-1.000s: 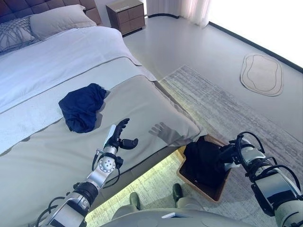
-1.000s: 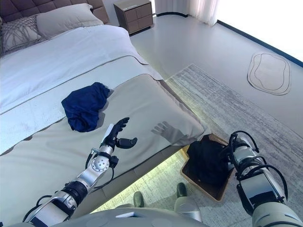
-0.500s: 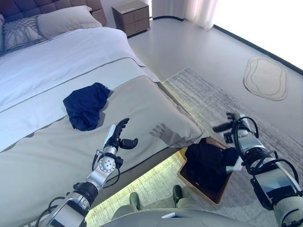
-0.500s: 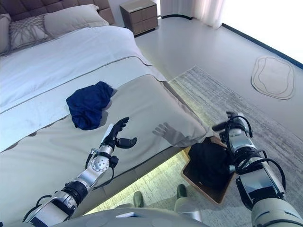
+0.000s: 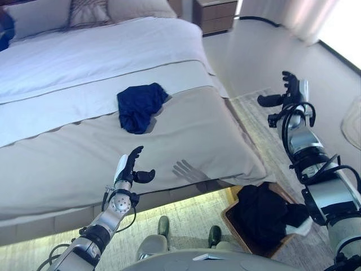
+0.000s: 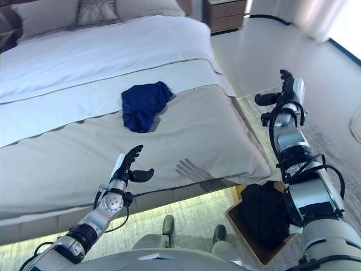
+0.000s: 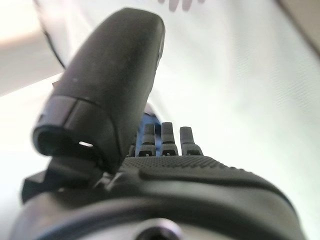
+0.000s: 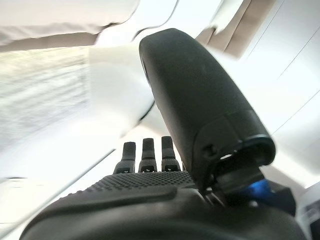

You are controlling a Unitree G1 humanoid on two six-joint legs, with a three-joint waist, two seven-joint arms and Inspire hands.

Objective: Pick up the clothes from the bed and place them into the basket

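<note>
Clothes: one dark piece in basket, one blue piece on bed, both hands empty.

Near to far: black crumpled garment (image 5: 264, 213) already sits in the brown wooden basket (image 5: 240, 237) on the rug by the bed's corner, so that part looks done. Left hand (image 5: 127, 169) hovers over the grey bed cover (image 5: 67, 164) w/ fingers straight, thumb out, holding nothing, prob. poised for the next pick. Navy blue crumpled cloth (image 5: 139, 105) lies further up the bed, well apart from it. Right hand (image 6: 284, 89) raised over the floor, spread open, empty.
</note>
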